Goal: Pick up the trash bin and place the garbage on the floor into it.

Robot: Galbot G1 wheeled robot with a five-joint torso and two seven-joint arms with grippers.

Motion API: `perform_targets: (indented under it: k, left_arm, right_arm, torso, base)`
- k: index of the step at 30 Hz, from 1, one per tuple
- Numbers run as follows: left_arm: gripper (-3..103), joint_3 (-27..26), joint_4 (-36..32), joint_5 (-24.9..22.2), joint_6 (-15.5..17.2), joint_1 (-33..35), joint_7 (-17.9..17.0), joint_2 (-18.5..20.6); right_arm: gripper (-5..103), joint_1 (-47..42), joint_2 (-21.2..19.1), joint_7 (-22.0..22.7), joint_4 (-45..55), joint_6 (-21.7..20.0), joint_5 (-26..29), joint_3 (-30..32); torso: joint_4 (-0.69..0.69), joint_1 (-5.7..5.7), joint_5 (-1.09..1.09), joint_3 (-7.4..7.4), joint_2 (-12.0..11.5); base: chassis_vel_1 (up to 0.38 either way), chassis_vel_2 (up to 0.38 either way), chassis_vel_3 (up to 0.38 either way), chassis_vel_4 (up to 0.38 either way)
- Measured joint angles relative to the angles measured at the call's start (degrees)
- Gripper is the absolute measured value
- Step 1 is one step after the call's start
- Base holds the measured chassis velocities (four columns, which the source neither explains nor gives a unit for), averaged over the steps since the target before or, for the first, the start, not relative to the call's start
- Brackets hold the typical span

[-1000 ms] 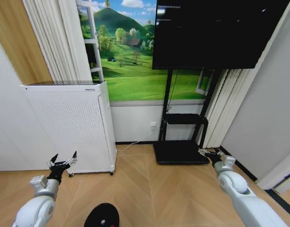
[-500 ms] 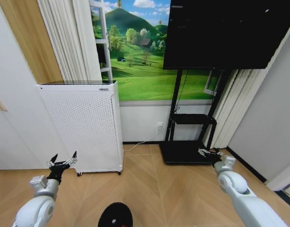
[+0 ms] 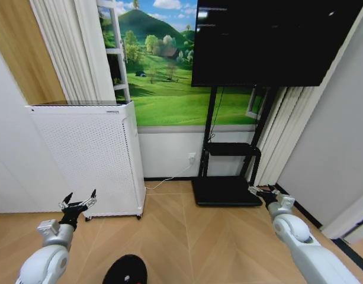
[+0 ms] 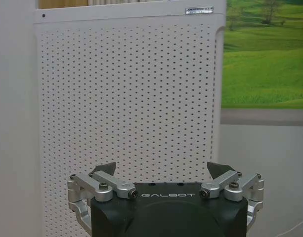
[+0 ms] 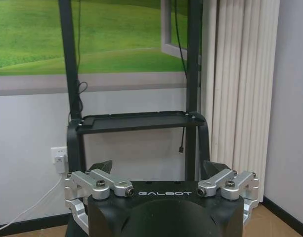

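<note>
The trash bin (image 3: pixel 125 271), black and round, stands on the wood floor at the bottom edge of the head view, between my two arms and nearer the left one. A tiny red speck of garbage (image 3: pixel 129 278) shows against its dark round top; I cannot tell whether it lies inside. My left gripper (image 3: pixel 79 204) is held open above the floor, up and to the left of the bin, and faces the white perforated cabinet (image 4: pixel 131 98). In the left wrist view this gripper (image 4: pixel 161 170) holds nothing. My right gripper (image 3: pixel 259 190) is open at the right, and the right wrist view shows it (image 5: pixel 160 167) empty.
The white perforated cabinet (image 3: pixel 89 157) stands against the left wall. A black TV stand (image 3: pixel 227 189) with a shelf (image 5: pixel 136 120) and a large screen (image 3: pixel 270 41) is at the back right. A white cable (image 3: pixel 169 177) runs along the skirting. Open wood floor (image 3: pixel 199 242) lies between the arms.
The whole head view has turned back to the right since half a second ago, so the camera moved. Both arms keep the same pose with open grippers.
</note>
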Motion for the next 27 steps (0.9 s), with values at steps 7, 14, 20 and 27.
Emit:
perform_targets:
  k: [7, 14, 20, 27]
  left_arm:
    - [100, 0.0, 0.0, 0.0, 0.0, 0.0, 0.0, 0.0]
    - [100, 0.0, 0.0, 0.0, 0.0, 0.0, 0.1, 0.0]
    - [100, 0.0, 0.0, 0.0, 0.0, 0.0, 0.0, 0.0]
    - [100, 0.0, 0.0, 0.0, 0.0, 0.0, 0.0, 0.0]
  right_arm:
    - [100, 0.0, 0.0, 0.0, 0.0, 0.0, 0.0, 0.0]
    - [100, 0.0, 0.0, 0.0, 0.0, 0.0, 0.0, 0.0]
    - [100, 0.0, 0.0, 0.0, 0.0, 0.0, 0.0, 0.0]
    - [100, 0.0, 0.0, 0.0, 0.0, 0.0, 0.0, 0.0]
  torso:
    - [-0.02, -0.01, 0.03, -0.02, 0.0]
    - [0.0, -0.02, -0.03, -0.03, 0.0]
    - [0.02, -0.02, -0.04, -0.03, -0.1]
    - [-0.02, -0.02, -0.03, -0.04, -0.1]
  base:
    - [-0.274, -0.272, 0.273, 0.266]
    - [-0.038, -0.088, 0.077, 0.027]
    - [0.097, 0.019, -0.063, -0.008]
    - [0.082, -0.143, -0.102, 0.154]
